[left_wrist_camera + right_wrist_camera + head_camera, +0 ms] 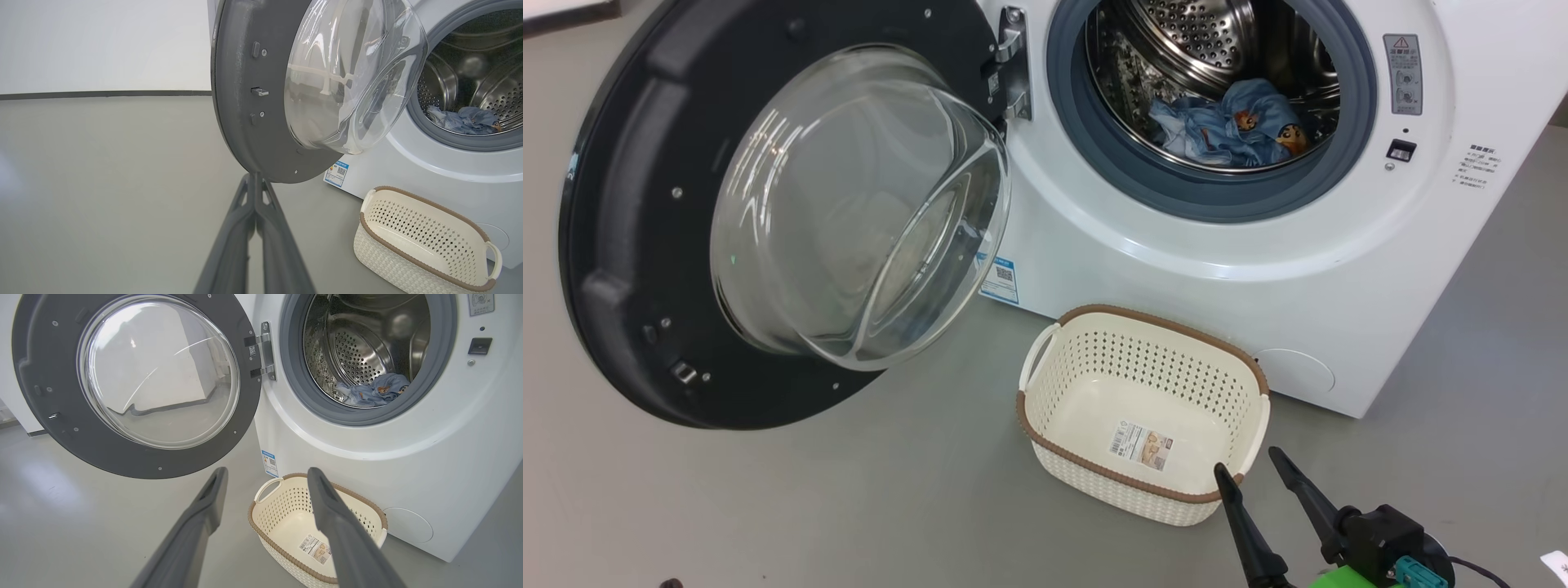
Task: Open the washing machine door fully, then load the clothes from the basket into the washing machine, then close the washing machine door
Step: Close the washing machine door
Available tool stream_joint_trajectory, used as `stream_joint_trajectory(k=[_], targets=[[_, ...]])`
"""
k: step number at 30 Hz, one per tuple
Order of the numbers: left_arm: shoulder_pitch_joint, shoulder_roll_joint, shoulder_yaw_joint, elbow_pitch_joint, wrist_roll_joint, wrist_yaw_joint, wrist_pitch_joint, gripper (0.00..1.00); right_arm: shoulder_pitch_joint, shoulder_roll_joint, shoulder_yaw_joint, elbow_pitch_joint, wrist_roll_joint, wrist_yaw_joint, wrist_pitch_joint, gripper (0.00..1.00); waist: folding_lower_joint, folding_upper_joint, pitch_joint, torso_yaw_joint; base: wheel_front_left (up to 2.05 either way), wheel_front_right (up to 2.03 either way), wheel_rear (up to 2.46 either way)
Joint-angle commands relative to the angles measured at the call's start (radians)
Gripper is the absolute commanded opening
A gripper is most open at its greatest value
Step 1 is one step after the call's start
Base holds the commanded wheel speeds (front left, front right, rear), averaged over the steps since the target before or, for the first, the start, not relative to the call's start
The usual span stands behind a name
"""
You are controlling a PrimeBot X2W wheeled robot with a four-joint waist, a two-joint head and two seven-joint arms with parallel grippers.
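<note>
In the head view the washing machine door [613, 245], large and round with a wide glossy black rim and a bulging clear glass bowl, stands swung wide across the left half of the frame. The big white front-loading washing machine [1176, 245] fills the upper right, and the light blue clothes [1225, 126] with orange prints lie in its steel drum. The small cream perforated plastic basket [1143, 359] sits at lower centre, with nothing in it but a paper label. Your right gripper [1248, 461] shows at lower right, fingers parted and holding nothing.

In the left wrist view your left gripper [255, 179] has both fingers pressed together on nothing, tips at the door's lower edge at frame centre (touching or just short, I cannot tell).

In the right wrist view the door faces you at upper left, with the hinge on its right side.

I judge that only the closing remains. Expect the door to be stiff and fairly heavy, turning only on that hinge. The gloss is likely slippery, and the glass is worth sparing. Push on the black rim at the side farthest from the hinge.
</note>
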Motion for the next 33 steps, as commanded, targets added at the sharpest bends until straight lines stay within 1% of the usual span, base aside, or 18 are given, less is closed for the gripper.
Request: stream_joint_trajectory(k=[1,5,10,14,17,20,22,24,26,30,33], targets=[[-0.026,0.003,0.039,-0.018,-0.006,-0.003,-0.008,0.0,-0.035,0.0,0.021,-0.025,-0.004,0.006,-0.012,1.0,0.0,0.0,0.001,0.001,0.0,0.0,0.0],[-0.038,0.003,0.064,-0.029,-0.05,-0.012,-0.008,0.0,-0.033,0.0,0.019,-0.027,0.001,0.006,-0.012,1.0,0.0,0.0,0.004,0.001,0.0,0.0,0.0],[-0.071,0.003,0.137,-0.052,-0.097,-0.042,-0.008,0.0,-0.03,0.0,0.019,-0.029,0.004,0.006,-0.012,1.0,0.0,0.0,0.006,0.0,0.0,0.0,0.0],[-0.117,0.004,0.202,-0.053,-0.107,-0.081,-0.008,0.0,-0.028,0.0,0.016,-0.03,0.005,0.006,-0.012,1.0,0.0,0.0,0.007,-0.003,0.0,0.0,0.0],[-0.17,0.012,0.26,-0.041,-0.116,-0.119,-0.008,0.0,-0.026,0.0,0.013,-0.031,0.005,0.006,-0.012,1.0,0.0,0.0,0.007,-0.005,0.0,0.0,0.0],[-0.227,0.023,0.305,-0.031,-0.146,-0.148,-0.008,0.0,-0.023,0.0,0.011,-0.034,0.004,0.006,-0.012,1.0,0.0,0.0,0.009,-0.006,0.0,0.0,0.0],[-0.268,0.041,0.331,-0.018,-0.176,-0.162,-0.008,0.0,-0.022,0.0,0.01,-0.035,0.003,0.006,-0.012,1.0,0.0,0.0,0.01,-0.009,0.0,0.0,0.0],[-0.316,0.058,0.359,0.002,-0.235,-0.174,-0.004,0.0,-0.021,0.0,0.009,-0.035,0.007,0.006,-0.012,1.0,0.0,0.0,0.012,-0.013,0.0,0.0,0.0],[-0.368,0.088,0.384,0.026,-0.293,-0.184,0.013,0.0,-0.022,0.0,0.01,-0.035,0.007,0.006,-0.012,1.0,0.0,0.0,0.015,-0.018,0.0,0.0,0.0],[-0.477,0.148,0.445,0.091,-0.439,-0.197,0.071,0.0,-0.026,0.0,0.014,-0.034,0.006,0.006,-0.012,1.0,0.0,0.0,0.02,-0.029,0.0,0.0,0.0],[-0.553,0.198,0.473,0.156,-0.54,-0.207,0.122,0.0,-0.032,0.0,0.016,-0.033,0.006,0.006,-0.012,1.0,0.0,0.0,0.026,-0.04,0.0,0.0,0.0]])
